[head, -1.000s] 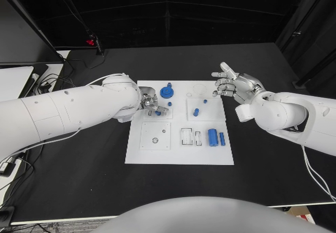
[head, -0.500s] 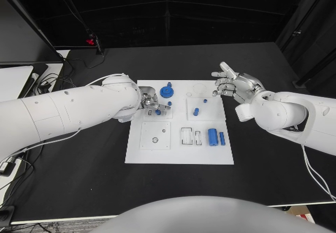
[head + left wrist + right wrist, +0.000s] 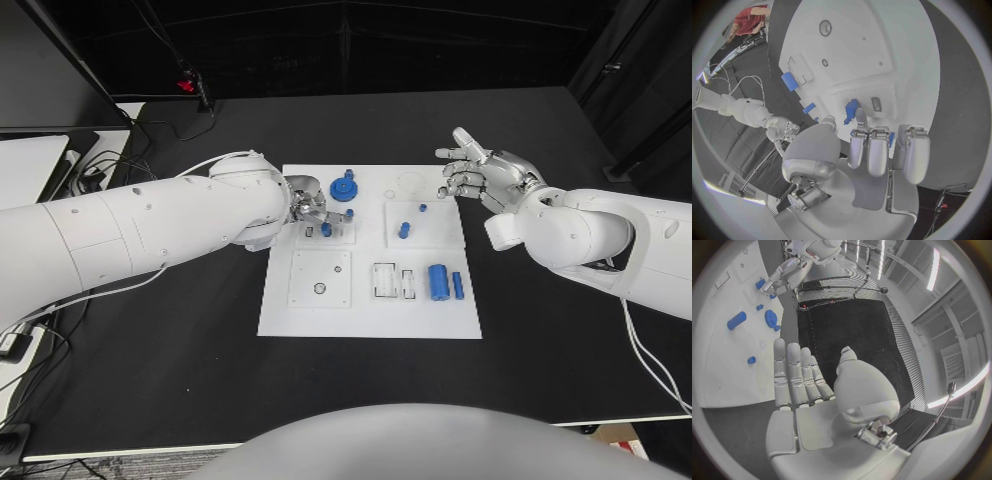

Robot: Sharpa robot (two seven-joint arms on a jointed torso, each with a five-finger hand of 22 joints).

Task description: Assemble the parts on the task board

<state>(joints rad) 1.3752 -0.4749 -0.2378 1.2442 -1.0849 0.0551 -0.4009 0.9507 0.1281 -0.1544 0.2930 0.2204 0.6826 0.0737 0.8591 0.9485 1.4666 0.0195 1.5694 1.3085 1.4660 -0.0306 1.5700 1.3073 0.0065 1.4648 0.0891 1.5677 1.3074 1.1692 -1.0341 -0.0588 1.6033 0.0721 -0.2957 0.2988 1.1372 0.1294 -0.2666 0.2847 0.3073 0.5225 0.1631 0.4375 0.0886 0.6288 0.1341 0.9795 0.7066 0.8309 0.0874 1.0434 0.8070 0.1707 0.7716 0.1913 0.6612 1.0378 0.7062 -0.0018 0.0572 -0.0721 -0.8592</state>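
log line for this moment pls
left hand: open beside small blue part over task board | right hand: open, off board

A robotics lab: black curtains (image 3: 433,40) behind a black bench (image 3: 173,380), loose cables (image 3: 101,170) at its left edge, ceiling strip lights (image 3: 932,275).

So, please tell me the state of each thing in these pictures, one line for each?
Left silver hand: over the board's left side, open beside a small blue peg.
Right silver hand: raised beside the board's right edge, fingers apart, holding nothing.
White task board: lying flat on the black table.
Round blue knob part: standing on the board.
Blue cylinder: lying on the board.
Thin blue bar: lying beside the cylinder.
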